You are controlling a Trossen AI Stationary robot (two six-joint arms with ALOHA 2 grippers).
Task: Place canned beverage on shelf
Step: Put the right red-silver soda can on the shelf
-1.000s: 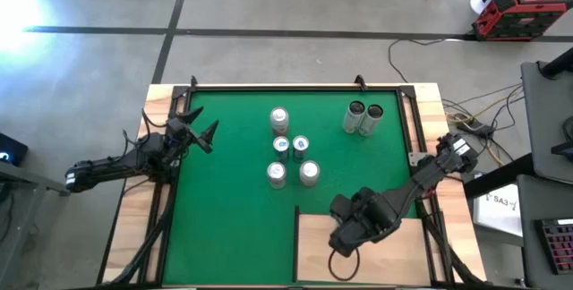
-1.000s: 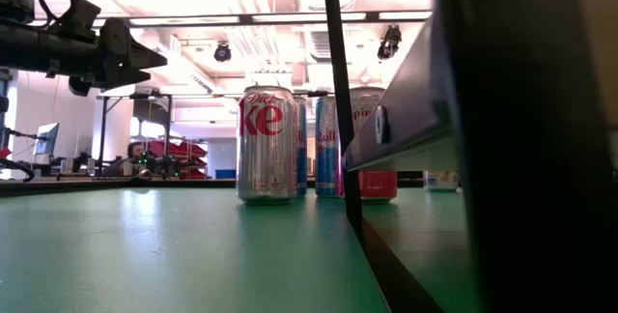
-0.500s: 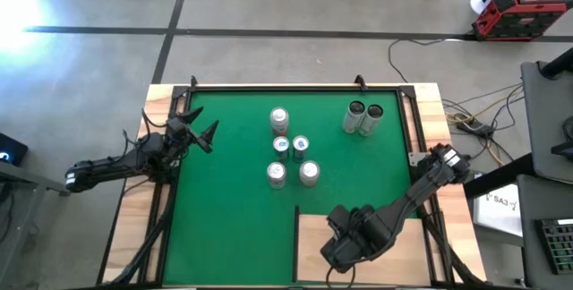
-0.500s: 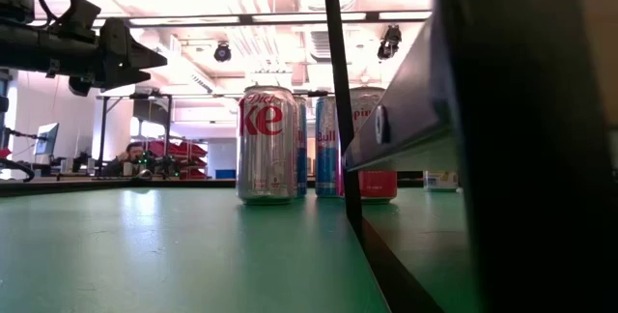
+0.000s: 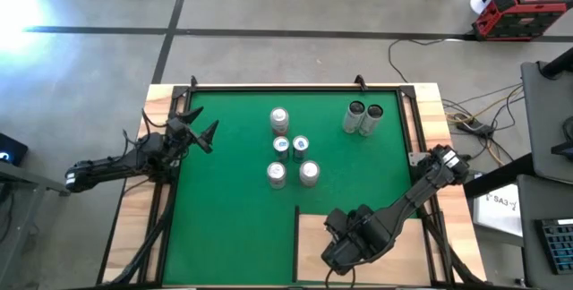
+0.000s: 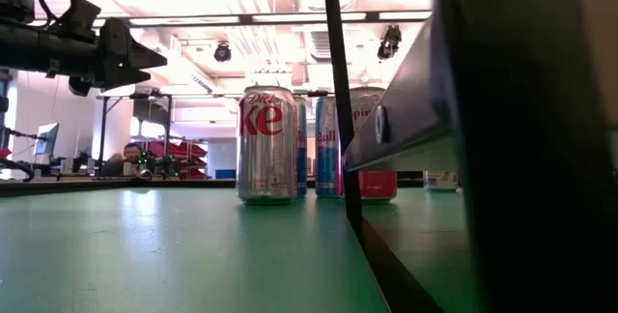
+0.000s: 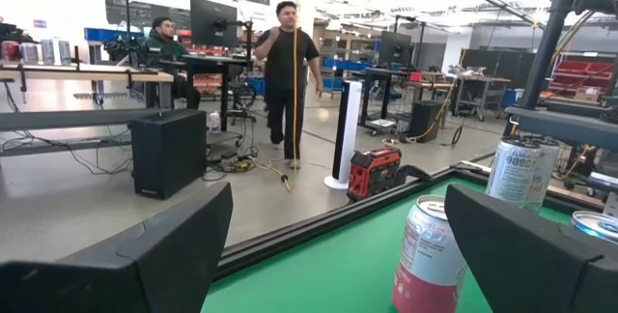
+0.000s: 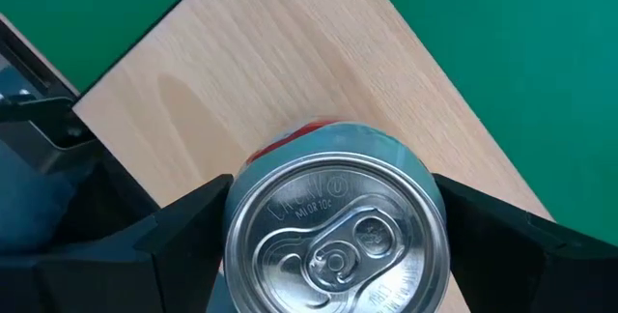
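My right gripper [image 5: 345, 250] stands over the shelf [image 5: 407, 254], a pale wooden panel at the table's near right, and is shut on a silver-topped can [image 8: 336, 228] with a red and pale blue side. The right wrist view looks straight down on the can's top, with the shelf's wood [image 8: 290, 62] below it. In the high view the gripper hides the can. My left gripper [image 5: 201, 133] waits open and empty above the mat's left edge. My right gripper pinches the can's side wall just below the top rim [image 8: 237, 218] between its two fingers [image 8: 164, 245], one on each opposite side. The fingers point down from above. The can stands upright over the shelf; whether its base rests on the wood I cannot tell.
Several upright cans [image 5: 291, 151] stand in a cluster at the middle of the green mat [image 5: 233, 209], also in the low view [image 6: 266, 144]. Two more cans [image 5: 364, 117] stand at the far right. People show in the room beyond the table [image 7: 290, 71].
My right gripper has gone toward the table's near edge and a little left over the shelf, carrying the can upright; most of the move came in the first half second. My left arm has kept still.
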